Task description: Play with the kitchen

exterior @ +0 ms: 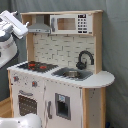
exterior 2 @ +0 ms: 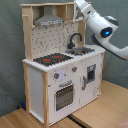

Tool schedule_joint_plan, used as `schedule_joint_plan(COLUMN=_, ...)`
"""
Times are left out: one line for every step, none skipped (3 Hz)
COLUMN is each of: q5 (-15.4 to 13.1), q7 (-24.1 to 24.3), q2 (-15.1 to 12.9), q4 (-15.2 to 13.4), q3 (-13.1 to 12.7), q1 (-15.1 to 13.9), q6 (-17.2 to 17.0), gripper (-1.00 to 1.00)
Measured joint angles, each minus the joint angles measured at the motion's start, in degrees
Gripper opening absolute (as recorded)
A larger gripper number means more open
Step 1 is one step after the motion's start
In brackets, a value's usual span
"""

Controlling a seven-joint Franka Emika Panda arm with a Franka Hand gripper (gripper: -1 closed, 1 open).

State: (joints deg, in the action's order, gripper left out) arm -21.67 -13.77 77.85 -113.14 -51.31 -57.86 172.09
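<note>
Nearest in the second exterior view: a light wooden floor (exterior 2: 30, 119) with bare room in front of and beside the tall white and light-wood toy kitchen (exterior 2: 60, 82). Oven door (exterior 2: 63, 96) with dark window low on the white front, knobs above it. On the counter, black-and-red hob (exterior 2: 54, 59) toward the second exterior view's left, black curved tap (exterior 2: 75, 39) over the grey sink (exterior 2: 82, 50) toward its right. Grey hood (exterior 2: 49, 21) under the top shelf. White robot arm (exterior 2: 102, 24) reaching in from the second exterior view's right to the upper shelf edge; gripper in front of the frame, its fingers open.

Only in the first exterior view: white microwave (exterior: 71, 23) with dark window on the top shelf, rounded counter end (exterior: 105, 78) jutting toward the first exterior view's right with free space around it, tiled back wall (exterior: 62, 49). Arm (exterior: 13, 25) at the first exterior view's left edge, just beside the hood (exterior: 39, 26); grey curtain (exterior: 116, 40) behind.
</note>
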Motion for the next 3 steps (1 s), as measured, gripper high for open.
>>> schedule_joint_plan(q5=0.03, q7=4.74, q2=1.39, q4=2.06, q3=-0.61, q1=-1.85, q6=-3.09, gripper=1.0)
schedule_joint_plan(q5=0.08, q7=9.14, q2=2.39, q4=4.4, q3=-1.21, q1=-3.45, q6=-6.57, gripper=1.0)
schedule_joint_plan(q5=0.14, q7=13.12, q2=2.94, q4=6.75, q3=-1.79, q1=-4.75, q6=-10.25, gripper=1.0)
